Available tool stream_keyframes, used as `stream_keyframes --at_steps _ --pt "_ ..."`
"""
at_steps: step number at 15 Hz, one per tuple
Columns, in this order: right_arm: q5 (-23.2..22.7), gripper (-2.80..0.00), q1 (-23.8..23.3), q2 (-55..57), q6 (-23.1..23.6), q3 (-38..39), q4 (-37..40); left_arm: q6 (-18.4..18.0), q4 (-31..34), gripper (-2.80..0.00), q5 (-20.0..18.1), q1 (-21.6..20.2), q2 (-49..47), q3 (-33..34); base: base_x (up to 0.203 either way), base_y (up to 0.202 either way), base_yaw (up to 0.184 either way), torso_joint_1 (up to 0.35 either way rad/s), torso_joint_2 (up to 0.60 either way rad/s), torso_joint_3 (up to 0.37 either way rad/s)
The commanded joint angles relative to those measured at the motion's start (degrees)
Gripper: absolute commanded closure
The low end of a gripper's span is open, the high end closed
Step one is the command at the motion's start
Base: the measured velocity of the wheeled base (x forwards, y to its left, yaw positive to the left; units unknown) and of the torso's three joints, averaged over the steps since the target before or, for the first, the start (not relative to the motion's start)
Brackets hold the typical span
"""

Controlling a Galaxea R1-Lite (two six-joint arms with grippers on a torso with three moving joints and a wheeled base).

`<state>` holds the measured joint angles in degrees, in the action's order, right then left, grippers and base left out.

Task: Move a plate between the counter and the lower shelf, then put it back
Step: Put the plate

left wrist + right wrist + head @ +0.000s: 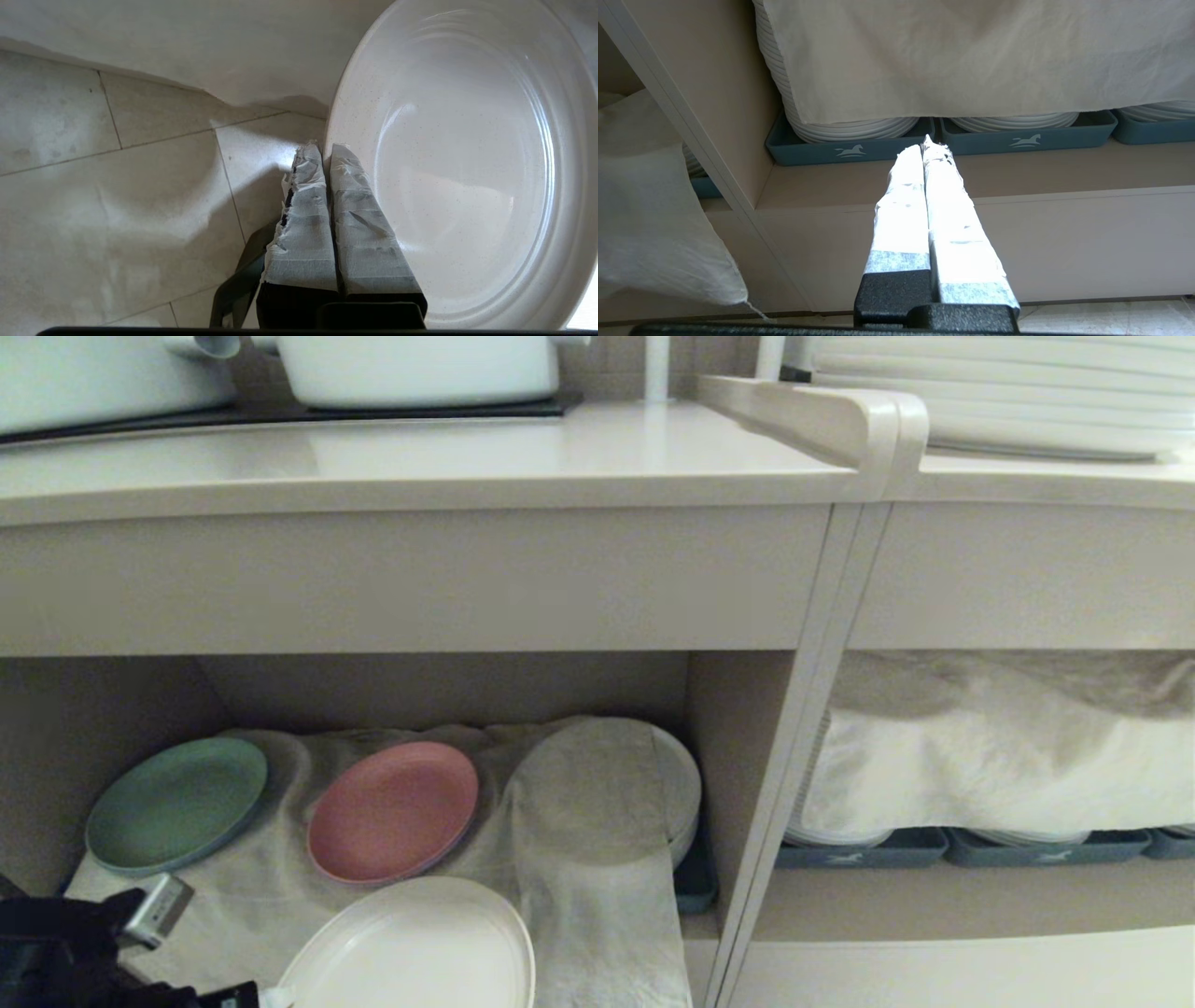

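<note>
While the left hand (327, 154) was pinched shut on the near rim of the plate (415, 947), the step in hand looked like the carry: the plate hung at the near edge of the lower shelf (448, 691), over the hanging cloth (579, 859), with floor tiles showing past it in the left wrist view, so it seemed to be neither set down in the shelf nor up on the worktop (523, 457). Whether it was leaving or entering the shelf could not be told. If it was bound for the worktop, the next move would call for drawing it clear of the shelf's mouth, lifting past the thick front edge, and keeping it level, since only a thin rim grip held it. Behind it lay a pink plate (392, 812) and, to the left, a green plate (175, 803). The right hand (928, 145), its fingers closed on nothing, was parked before the right-hand bay, pointing at the blue trays (850, 149). Each tray bore a small pale horse emblem; no readable writing showed anywhere.
</note>
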<state>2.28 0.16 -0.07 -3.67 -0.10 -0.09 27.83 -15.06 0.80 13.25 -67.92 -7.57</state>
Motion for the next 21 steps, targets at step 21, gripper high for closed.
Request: stream_keyframes --at_steps 21 --pt "0.01 0.00 0.02 0.07 -0.02 0.01 0.00 0.21 15.15 0.00 -1.94 -0.59 16.50 0.89 0.000 0.000 0.000 0.000 0.00 0.000"
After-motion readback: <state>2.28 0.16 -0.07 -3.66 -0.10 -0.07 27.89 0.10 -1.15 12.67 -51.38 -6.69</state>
